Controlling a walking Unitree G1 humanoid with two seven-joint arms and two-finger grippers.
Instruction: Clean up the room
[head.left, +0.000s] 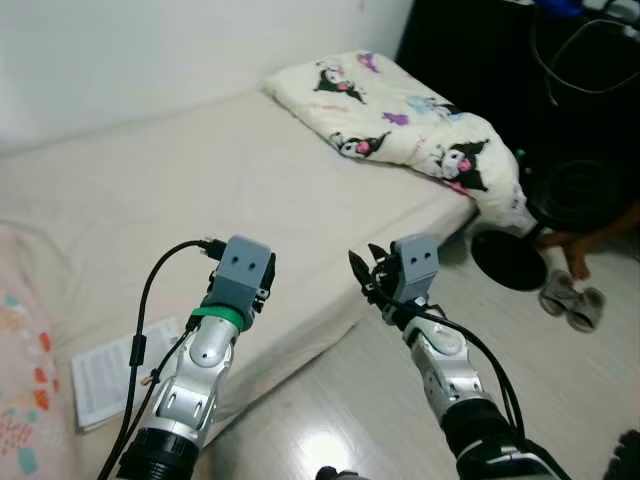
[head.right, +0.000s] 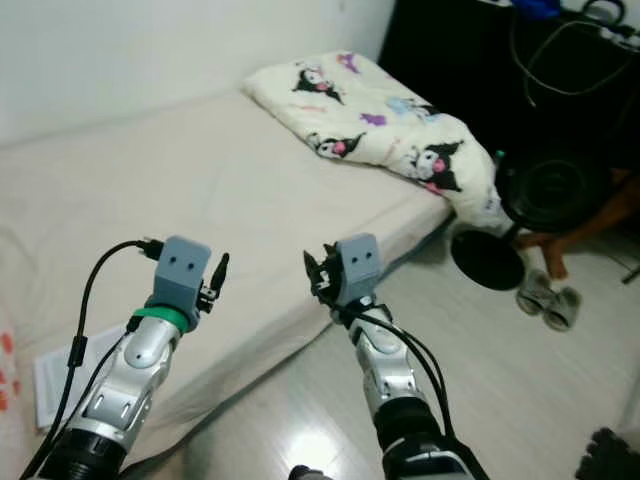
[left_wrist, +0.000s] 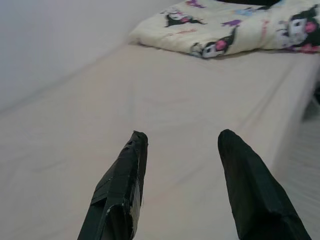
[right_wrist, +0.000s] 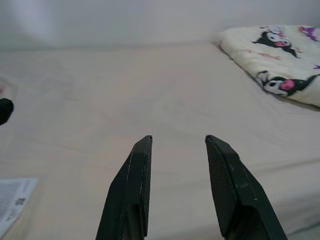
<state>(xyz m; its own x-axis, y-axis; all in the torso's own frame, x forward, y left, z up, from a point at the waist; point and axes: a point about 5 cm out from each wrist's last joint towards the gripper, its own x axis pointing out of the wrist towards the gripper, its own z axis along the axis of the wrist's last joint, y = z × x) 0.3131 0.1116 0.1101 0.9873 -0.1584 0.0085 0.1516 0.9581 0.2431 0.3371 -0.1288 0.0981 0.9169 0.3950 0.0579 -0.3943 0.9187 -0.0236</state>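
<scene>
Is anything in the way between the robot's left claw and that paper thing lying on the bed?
Nothing visible blocks it. The left gripper hangs open over bare mattress, and the paper lies uncovered near the bed's edge beside that arm.

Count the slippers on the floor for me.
2: a grey pair lying side by side on the floor right of the bed, just past the black fan base. More may be hidden under the bed or beyond the frame.

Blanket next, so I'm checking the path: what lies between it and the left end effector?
Only bare mattress between the left end effector and blanket, per the left wrist view.
</scene>
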